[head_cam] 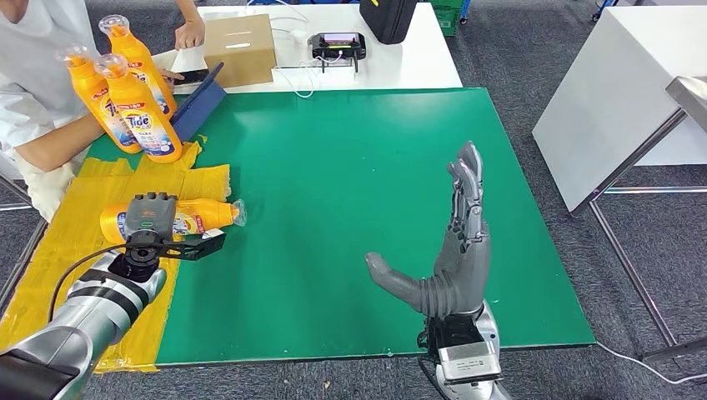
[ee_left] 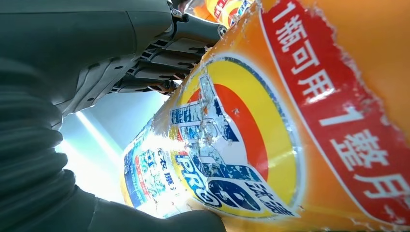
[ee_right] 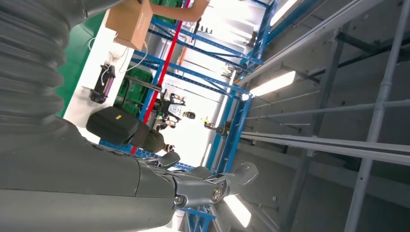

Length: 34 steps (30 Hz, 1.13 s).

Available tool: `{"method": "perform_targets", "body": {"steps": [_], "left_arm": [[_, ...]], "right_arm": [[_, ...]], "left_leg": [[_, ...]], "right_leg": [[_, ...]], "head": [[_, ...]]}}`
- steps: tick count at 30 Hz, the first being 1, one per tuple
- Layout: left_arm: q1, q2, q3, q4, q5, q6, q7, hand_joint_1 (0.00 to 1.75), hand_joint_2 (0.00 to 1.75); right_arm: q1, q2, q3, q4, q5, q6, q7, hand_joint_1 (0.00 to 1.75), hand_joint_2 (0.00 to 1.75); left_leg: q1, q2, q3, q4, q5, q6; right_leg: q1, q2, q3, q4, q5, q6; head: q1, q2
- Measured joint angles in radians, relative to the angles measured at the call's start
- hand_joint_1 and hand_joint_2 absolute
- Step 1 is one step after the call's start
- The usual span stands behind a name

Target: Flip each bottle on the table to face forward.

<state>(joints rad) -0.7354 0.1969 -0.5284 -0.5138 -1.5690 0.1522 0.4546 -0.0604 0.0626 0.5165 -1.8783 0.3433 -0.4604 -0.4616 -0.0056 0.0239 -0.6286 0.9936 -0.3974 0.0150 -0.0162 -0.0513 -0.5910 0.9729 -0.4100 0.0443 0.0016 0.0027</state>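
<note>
Orange bottle (head_cam: 196, 216) with red-yellow label, green mat (head_cam: 350, 192), yellow tape (head_cam: 92, 187)

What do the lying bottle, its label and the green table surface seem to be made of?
Bottle: likely glossy orange plastic; it shines in the left wrist view, with a clear cap. The left robot hand holds it.
Label: a thin printed film or foil, probably; its print is scratched and flaking.
Green surface: matte, without glare; perhaps a mat or felt, I cannot tell which.
</note>
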Motion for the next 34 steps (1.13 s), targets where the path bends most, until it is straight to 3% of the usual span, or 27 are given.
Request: {"method": "perform_targets", "body": {"steps": [3,7,20,24,34], "left_arm": [[0.0,0.0,0.0,0.003,0.0,0.0,0.0,1.75,1.75],[0.0,-0.001,0.0,0.004,0.0,0.002,0.001,0.0,1.75],[0.04,-0.007,0.002,-0.032,-0.001,0.212,0.006,0.0,1.75],[0.1,-0.014,0.032,-0.133,-0.001,0.35,-0.029,0.0,1.75],[0.219,-0.003,0.073,-0.391,-0.001,0.431,-0.013,0.0,1.75]], "right_arm": [[0.0,0.0,0.0,0.002,0.0,0.0,0.0,0.0,1.75],[0.0,0.0,0.0,0.004,0.0,0.0,0.0,0.0,1.75],[0.003,0.0,-0.006,0.02,-0.013,0.019,0.026,0.0,1.75],[0.025,0.0,-0.021,0.022,-0.015,0.017,0.027,0.0,1.75],[0.071,-0.001,-0.054,0.022,-0.011,0.005,0.027,0.0,1.75]], "left_leg": [[0.0,0.0,0.0,0.0,0.0,0.0],[0.0,0.0,0.0,0.0,0.0,0.0],[0.0,0.0,0.0,0.0,0.0,0.0],[0.0,0.0,0.0,0.0,0.0,0.0],[0.0,0.0,0.0,0.0,0.0,0.0]], "right_leg": [[0.0,0.0,0.0,0.0,0.0,0.0],[0.0,0.0,0.0,0.0,0.0,0.0],[0.0,0.0,0.0,0.0,0.0,0.0],[0.0,0.0,0.0,0.0,0.0,0.0],[0.0,0.0,-0.001,0.0,0.0,0.0]], "head": [[0.0,0.0],[0.0,0.0],[0.0,0.0],[0.0,0.0],[0.0,0.0]]}}
